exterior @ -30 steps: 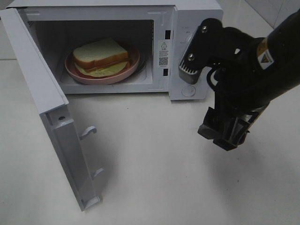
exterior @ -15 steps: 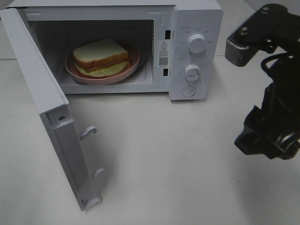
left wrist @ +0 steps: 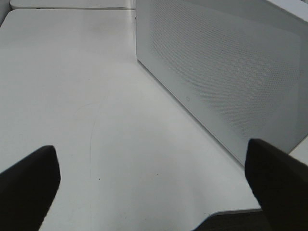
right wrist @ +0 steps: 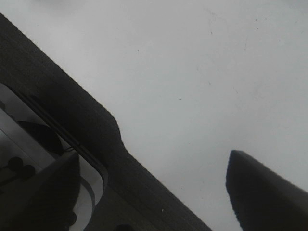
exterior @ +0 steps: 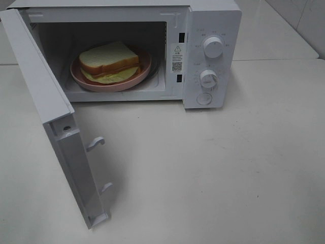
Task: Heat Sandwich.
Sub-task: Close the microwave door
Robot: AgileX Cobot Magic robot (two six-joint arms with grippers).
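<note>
- Nearest to the high camera, the microwave door stands wide open, and its two latch hooks point out over the table.
- Neither arm shows in the high view. In its wrist view, the left gripper has its fingers spread wide with nothing between them. It faces a white dotted panel, probably the outer side of the door. The right gripper is also spread apart and empty, above the table edge.
- Risk at the door: I think a hard push could slide the whole microwave on the smooth table. The hooks could also miss their slots, and then heating cannot start.
- Risk at the knobs: they are small and round, so wide fingers may slip or turn them too far.
- Farther back, inside the cavity, the sandwich lies flat on the pink plate, toward the left.
- It is nearly square, so its long axis is weak. This axis runs about left to right across the cavity. A crust edge and the yellow-green filling face the opening.
</note>
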